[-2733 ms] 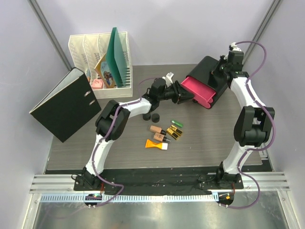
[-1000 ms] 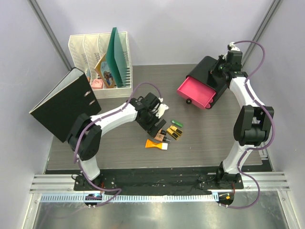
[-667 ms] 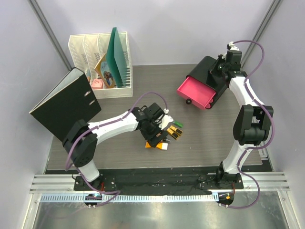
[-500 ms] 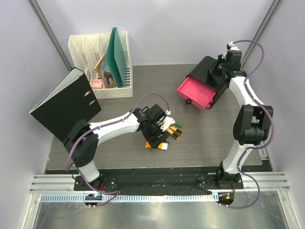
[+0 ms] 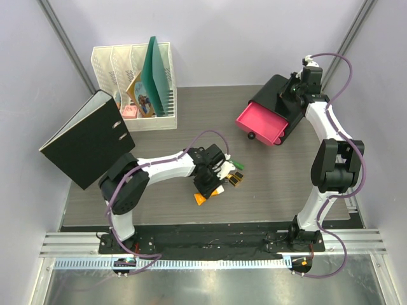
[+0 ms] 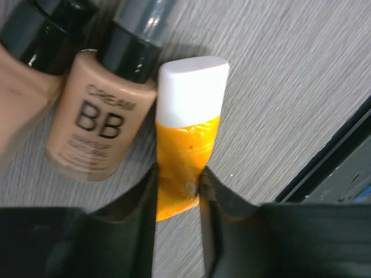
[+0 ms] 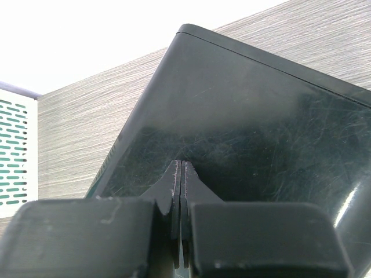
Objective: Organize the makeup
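My L claw (image 6: 177,179) pinches the orange tube (image 6: 186,136) by its flat end, tube lying on the table (image 6: 290,75) just beside 1 peach BB bottle (image 6: 98,130). My R claw (image 7: 181,168), pressed together, is at the black box (image 7: 261,116) top.

A lab's robot cell is showing office trappings: plain walls (image 5: 254,44) are enclosing the bench (image 5: 286,184), an aluminium mounting rail (image 5: 70,243) is running on the near side of the left claw (image 5: 206,190), and a file rack (image 5: 130,82) and binder (image 5: 82,140) are sitting well left of it.
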`<state>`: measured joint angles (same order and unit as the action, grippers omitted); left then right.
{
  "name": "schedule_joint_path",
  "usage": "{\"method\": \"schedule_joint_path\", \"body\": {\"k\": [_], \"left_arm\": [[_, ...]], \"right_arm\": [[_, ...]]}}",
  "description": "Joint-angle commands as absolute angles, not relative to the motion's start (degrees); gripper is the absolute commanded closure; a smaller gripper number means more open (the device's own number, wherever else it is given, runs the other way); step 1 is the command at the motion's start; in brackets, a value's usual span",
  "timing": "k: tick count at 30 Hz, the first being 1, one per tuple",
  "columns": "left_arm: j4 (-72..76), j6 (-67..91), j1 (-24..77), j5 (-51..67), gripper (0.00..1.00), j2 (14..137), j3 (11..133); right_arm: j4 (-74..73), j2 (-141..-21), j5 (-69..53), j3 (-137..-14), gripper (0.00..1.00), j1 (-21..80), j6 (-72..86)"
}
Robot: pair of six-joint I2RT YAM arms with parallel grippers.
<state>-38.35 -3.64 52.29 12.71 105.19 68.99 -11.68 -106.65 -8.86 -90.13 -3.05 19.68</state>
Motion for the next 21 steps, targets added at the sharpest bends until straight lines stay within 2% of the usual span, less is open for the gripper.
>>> {"method": "schedule_joint_path", "body": {"k": [1, 3, 5, 15, 21], "left_arm": [[-36.3, -4.1, 53.0, 13.5, 0.83, 106.3, 70.0], [-36.9, -4.1, 53.3, 13.4, 0.89, 105.9, 70.6], [-37.7, -4.2, 53.6, 13.5, 0.99, 105.2, 71.0], [-40.3, -2.5, 54.1, 13.1, 1.0, 96.9, 81.4], [-37.6, 1.8, 54.1, 12.7, 1.0, 104.6, 95.9]], "right_arm": [[-29.3, -112.4, -7.9, -85.5, 0.99, -2.5, 17.5], [-29.3, -112.4, -8.0, -85.7, 0.99, -2.5, 17.5], [-29.3, -112.4, -8.1, -85.7, 0.99, -2.5, 17.6], [-29.3, -112.7, -8.3, -86.0, 0.99, -2.1, 17.7], [-29.3, -113.0, -8.3, -86.0, 0.99, -2.0, 17.7]]}}
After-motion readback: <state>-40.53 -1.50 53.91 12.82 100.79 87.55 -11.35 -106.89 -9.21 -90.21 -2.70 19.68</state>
